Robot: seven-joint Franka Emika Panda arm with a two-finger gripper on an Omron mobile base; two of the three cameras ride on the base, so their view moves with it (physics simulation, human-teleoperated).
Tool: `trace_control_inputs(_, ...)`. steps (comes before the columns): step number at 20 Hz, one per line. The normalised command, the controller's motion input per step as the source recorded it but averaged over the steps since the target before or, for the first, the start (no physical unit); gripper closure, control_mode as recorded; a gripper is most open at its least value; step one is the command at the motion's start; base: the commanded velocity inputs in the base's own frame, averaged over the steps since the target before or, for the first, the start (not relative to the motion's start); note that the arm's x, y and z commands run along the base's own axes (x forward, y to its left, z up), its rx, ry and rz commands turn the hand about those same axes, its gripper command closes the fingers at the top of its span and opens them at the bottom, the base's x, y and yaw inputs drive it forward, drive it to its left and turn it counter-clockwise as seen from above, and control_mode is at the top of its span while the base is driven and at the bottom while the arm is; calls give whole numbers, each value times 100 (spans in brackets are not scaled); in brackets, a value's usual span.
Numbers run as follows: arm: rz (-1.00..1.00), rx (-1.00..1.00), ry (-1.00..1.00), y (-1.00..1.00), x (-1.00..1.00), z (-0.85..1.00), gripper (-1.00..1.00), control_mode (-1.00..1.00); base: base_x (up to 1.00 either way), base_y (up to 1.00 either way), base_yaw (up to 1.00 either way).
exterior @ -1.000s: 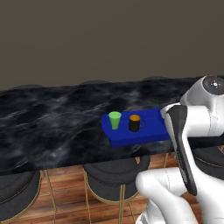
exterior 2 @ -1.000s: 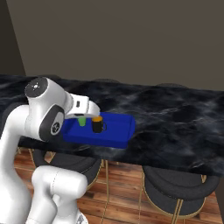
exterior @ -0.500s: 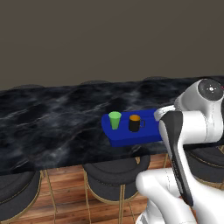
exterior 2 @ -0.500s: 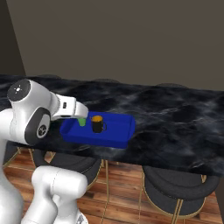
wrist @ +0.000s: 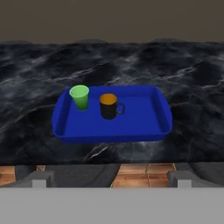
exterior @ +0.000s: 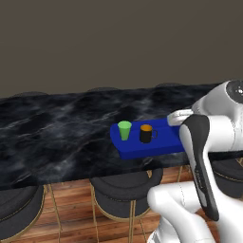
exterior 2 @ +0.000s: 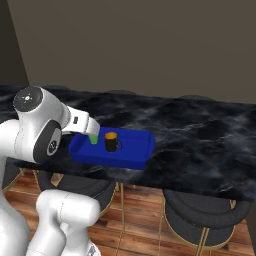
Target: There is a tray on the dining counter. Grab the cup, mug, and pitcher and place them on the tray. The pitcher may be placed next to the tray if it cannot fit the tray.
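Your hand (wrist: 112, 178) open wide, fingers (wrist: 40, 178) far apart at frame bottom, holding nothing, touching nothing, back from tabletop edge. Left to right ahead of you: green cup (wrist: 79, 96) upright in blue tray (wrist: 144, 131), left end; black mug (wrist: 109, 106) just beside it, handle pointing right; right half of tray bare. Tray sits on black marble tabletop (wrist: 192, 83) near front edge. Stools (exterior: 126, 191) below.

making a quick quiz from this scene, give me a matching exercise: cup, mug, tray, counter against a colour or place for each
Things:
1. cup
2. mug
3. tray
4. counter

Descriptions:
A. black marble with white veins
B. bright blue, holding two vessels
C. green, no handle, on the tray
D. black with orange inside, side handle

Pairs: 1-C, 2-D, 3-B, 4-A
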Motion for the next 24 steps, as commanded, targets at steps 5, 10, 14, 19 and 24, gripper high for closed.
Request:
trace_control_inputs(5,0,4,0,0,-6,0,-100,-100,0,0,0)
trace_control_inputs(10,0,0,-2,0,-10,0,-100,100,-26,0,0)
trace_control_inputs(14,0,0,0,0,0,0,-100,100,-100,14,0)
trace_control_inputs(19,0,0,0,0,0,0,-100,100,-100,79,-3)
trace_control_inputs(24,0,0,0,0,0,0,-100,100,-92,100,-2)
